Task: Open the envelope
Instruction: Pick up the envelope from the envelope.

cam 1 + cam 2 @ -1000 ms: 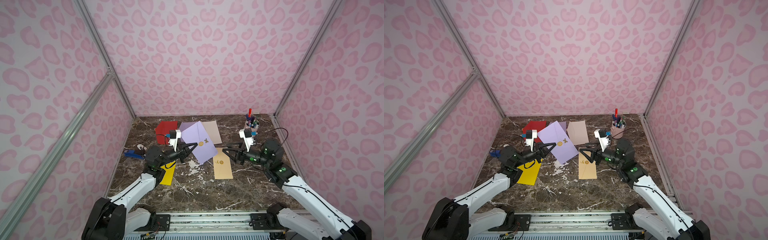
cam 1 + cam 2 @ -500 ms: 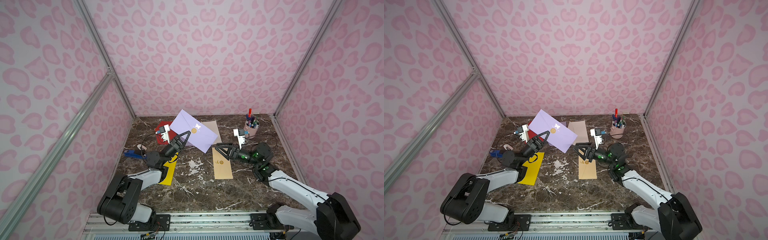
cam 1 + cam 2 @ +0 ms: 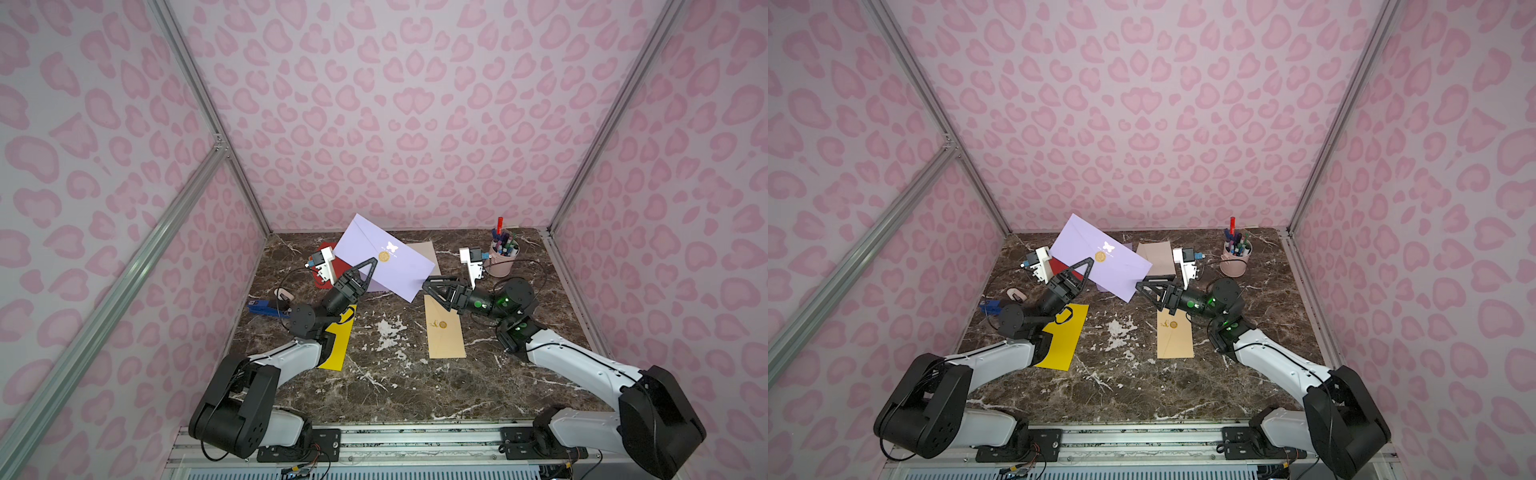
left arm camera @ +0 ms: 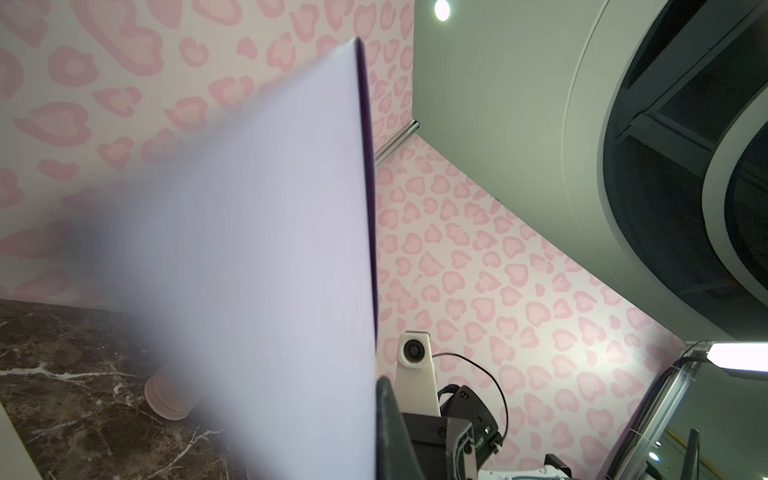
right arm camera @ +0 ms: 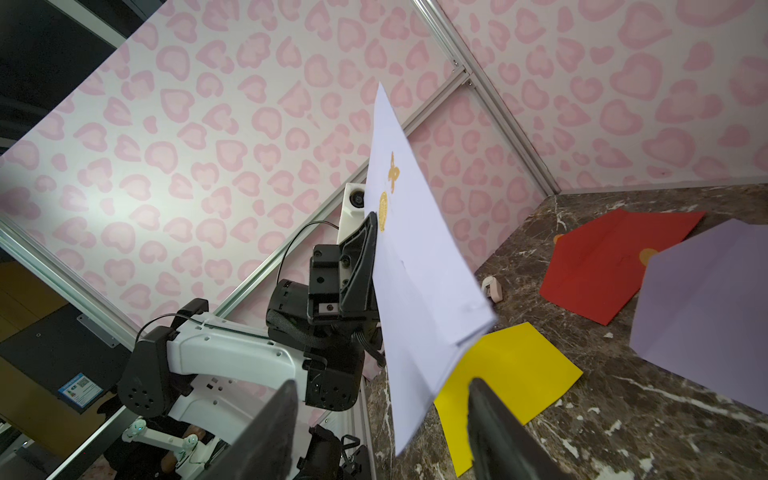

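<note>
Left tool (image 3: pixel 372 262) pinches lilac envelope (image 3: pixel 399 270) — lifted, tilted.

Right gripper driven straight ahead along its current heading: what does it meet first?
The lower corner of the raised lilac paper envelope, held by the shut left gripper. The open right gripper seems nearly astride that corner, though depth is unclear.

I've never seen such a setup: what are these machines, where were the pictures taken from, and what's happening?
Two robot arms work at a marble table inside a pink booth. Two pictures look down from overhead, nearly alike; the other two come from a camera on each arm's wrist. The left gripper is shut on a lilac envelope, held above the table, gold seal in place. The right gripper is open, jaws either side of its lower corner. On the table lie a tan envelope, yellow envelope, red envelope and pen cup.
</note>
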{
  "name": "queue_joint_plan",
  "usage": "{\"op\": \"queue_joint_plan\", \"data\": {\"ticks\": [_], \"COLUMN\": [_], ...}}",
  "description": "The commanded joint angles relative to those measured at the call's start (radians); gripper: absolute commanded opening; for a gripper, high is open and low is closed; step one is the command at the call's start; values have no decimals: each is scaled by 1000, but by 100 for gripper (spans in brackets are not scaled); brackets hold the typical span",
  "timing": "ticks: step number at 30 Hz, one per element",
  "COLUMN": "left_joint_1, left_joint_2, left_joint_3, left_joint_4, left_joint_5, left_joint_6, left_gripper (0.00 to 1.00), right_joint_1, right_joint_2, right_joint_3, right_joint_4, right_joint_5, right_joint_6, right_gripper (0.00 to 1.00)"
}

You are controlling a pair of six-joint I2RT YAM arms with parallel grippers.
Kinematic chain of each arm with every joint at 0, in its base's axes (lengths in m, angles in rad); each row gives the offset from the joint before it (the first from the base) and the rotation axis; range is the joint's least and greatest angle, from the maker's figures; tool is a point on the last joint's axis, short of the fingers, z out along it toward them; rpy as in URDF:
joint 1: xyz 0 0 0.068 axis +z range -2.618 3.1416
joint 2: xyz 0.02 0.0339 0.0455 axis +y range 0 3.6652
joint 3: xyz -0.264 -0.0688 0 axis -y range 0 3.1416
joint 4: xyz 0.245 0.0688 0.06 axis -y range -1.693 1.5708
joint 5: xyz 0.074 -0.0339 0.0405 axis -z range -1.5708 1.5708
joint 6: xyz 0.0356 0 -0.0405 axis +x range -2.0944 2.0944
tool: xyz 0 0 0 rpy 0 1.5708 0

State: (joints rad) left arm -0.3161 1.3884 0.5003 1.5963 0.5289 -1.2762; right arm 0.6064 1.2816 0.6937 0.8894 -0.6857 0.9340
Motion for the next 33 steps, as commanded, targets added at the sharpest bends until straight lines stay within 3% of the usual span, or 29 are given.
{"op": "queue_joint_plan", "data": {"ticks": [1,4,11,17,23,26,33], "left_joint_1": [-1,-10,-20,-20,-24,-28,-33], "left_joint_2": [-16,-19,-28,-79,-182,-233,-297], "left_joint_3": [0,10,16,1,1,9,23], "left_joint_4": [289,289,252,135,-81,-190,-376], "left_joint_5": [0,9,20,35,39,33,33], "left_joint_6": [6,4,31,105,233,298,411], "left_gripper": [5,5,5,4,13,12,36], "right_joint_1": [9,24,74,77,78,78,78], "right_joint_2": [18,56,129,76,42,33,13], "right_joint_3": [24,60,137,127,136,141,160], "right_joint_4": [36,43,82,7,-52,-69,-119], "right_joint_5": [3,-6,-35,-22,-28,-29,-32], "right_joint_6": [-5,-7,2,-55,-91,-102,-131], "right_gripper": [64,58,0,0,0,0,0]}}
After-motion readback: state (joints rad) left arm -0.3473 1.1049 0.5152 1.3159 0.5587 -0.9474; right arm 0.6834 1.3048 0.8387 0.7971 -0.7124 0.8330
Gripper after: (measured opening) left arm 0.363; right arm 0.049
